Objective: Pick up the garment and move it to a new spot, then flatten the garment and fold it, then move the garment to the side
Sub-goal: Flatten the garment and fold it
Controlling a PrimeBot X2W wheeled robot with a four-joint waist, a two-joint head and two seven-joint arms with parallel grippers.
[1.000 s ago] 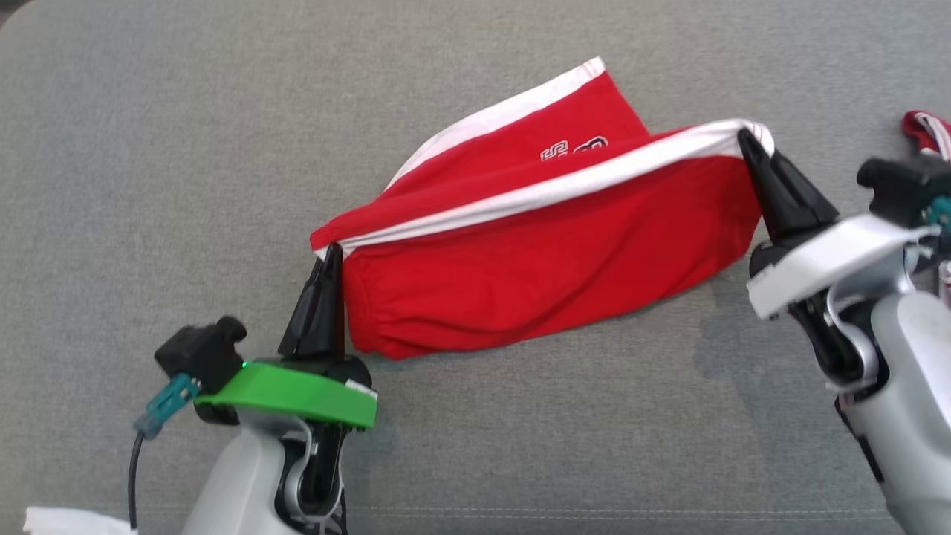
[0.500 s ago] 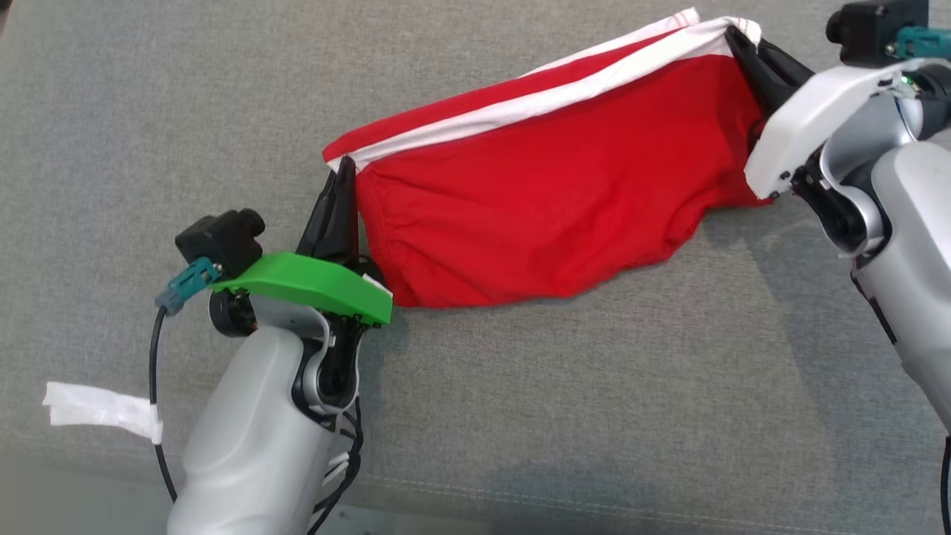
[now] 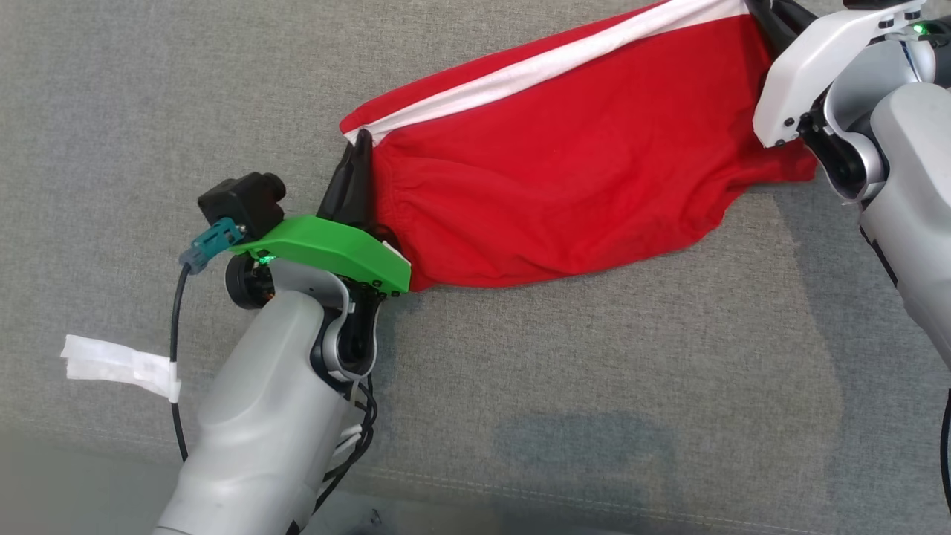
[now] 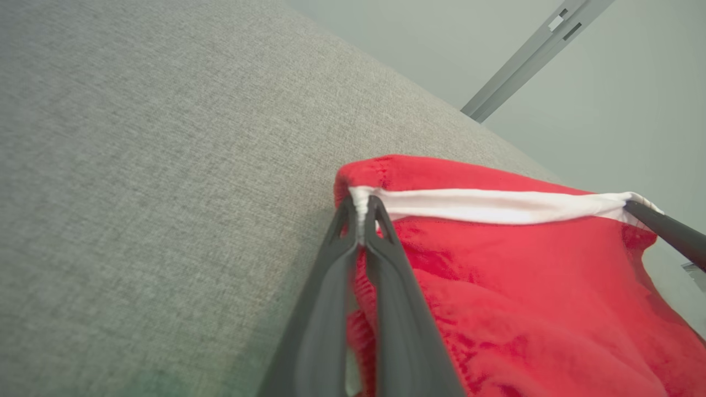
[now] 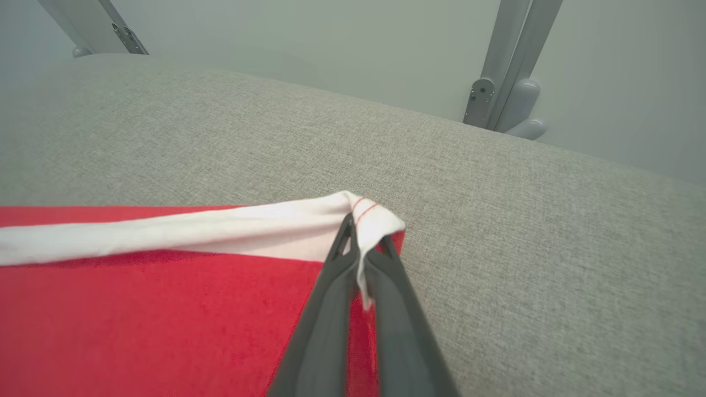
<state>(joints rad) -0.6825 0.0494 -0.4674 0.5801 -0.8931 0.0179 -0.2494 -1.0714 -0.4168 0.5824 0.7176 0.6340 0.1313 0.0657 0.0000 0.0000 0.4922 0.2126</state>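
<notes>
The garment [image 3: 565,178] is red with a white band along its upper edge and hangs stretched between my two grippers above the grey cushion. My left gripper [image 3: 362,139] is shut on the band's left corner; in the left wrist view the garment [image 4: 524,286] is pinched at the gripper [image 4: 361,205]. My right gripper [image 3: 758,6] is shut on the band's right corner at the top edge of the head view. In the right wrist view the white band [image 5: 193,231] is clamped at the gripper [image 5: 361,231].
The grey fabric cushion [image 3: 565,386] spreads under everything, with a seam near its front edge. A white tape tag [image 3: 119,365] hangs on the left arm's cable. Metal frame posts [image 5: 504,66] stand beyond the cushion's far edge against a pale wall.
Both grippers, still shut on the garment, have carried it farther from me and up the head view. The fold with the printed logo has dropped out of sight behind the front panel.
</notes>
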